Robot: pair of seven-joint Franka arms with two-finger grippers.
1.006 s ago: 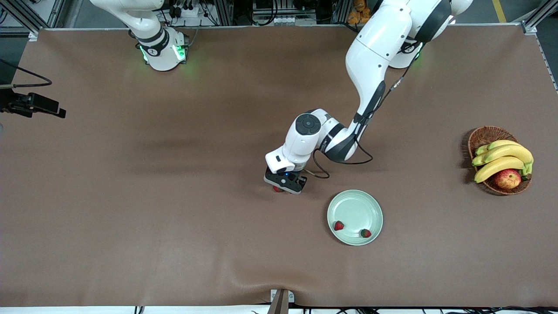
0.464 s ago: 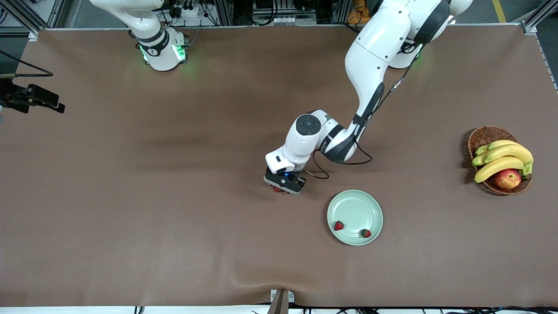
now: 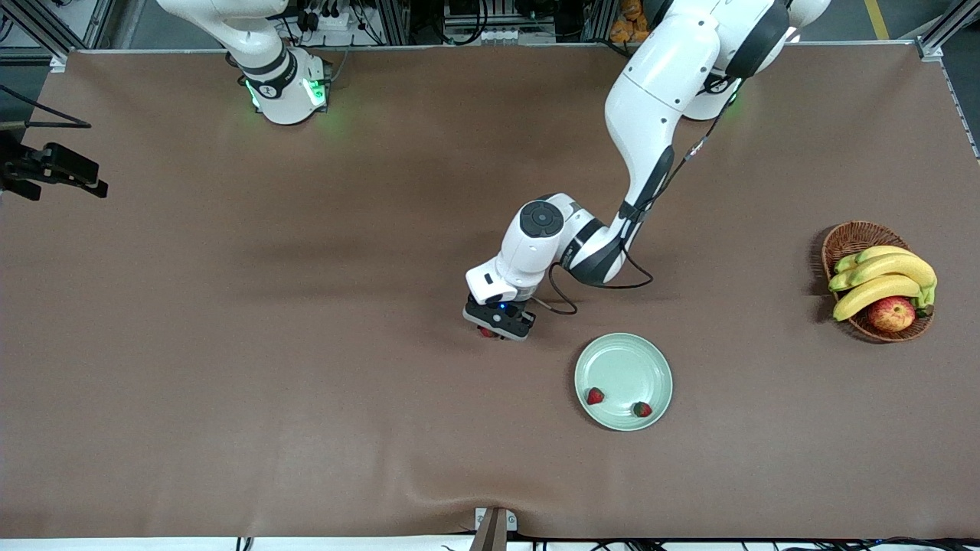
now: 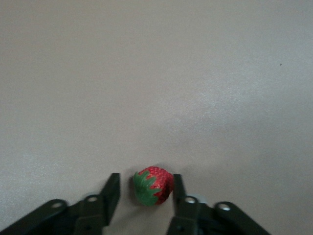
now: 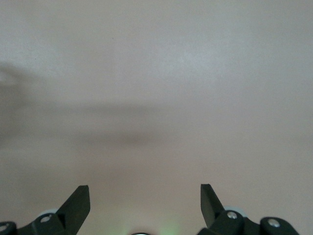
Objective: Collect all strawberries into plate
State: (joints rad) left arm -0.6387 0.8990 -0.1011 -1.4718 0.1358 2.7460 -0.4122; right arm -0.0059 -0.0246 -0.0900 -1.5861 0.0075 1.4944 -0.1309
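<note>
My left gripper (image 3: 490, 329) is low over the table, beside the plate toward the right arm's end. Its fingers straddle a red strawberry with a green cap (image 4: 154, 186) lying on the table. One finger (image 4: 177, 188) touches the berry and the other finger (image 4: 112, 191) stands a small gap off it. This berry peeks out under the gripper in the front view (image 3: 485, 331). The pale mint-green plate (image 3: 624, 360) holds a red strawberry (image 3: 595, 396) and a darker, greener one (image 3: 641, 409). My right gripper (image 5: 144, 196) is open and empty over bare table at the right arm's end (image 3: 53, 168).
A brown wicker basket (image 3: 850, 237) with bananas (image 3: 880, 275) and a red-yellow apple (image 3: 892, 312) stands near the left arm's end of the table. A brown cloth covers the whole table.
My right gripper has drifted a little farther toward its end of the table. My left gripper has stayed over the strawberry, shifting only slightly.
</note>
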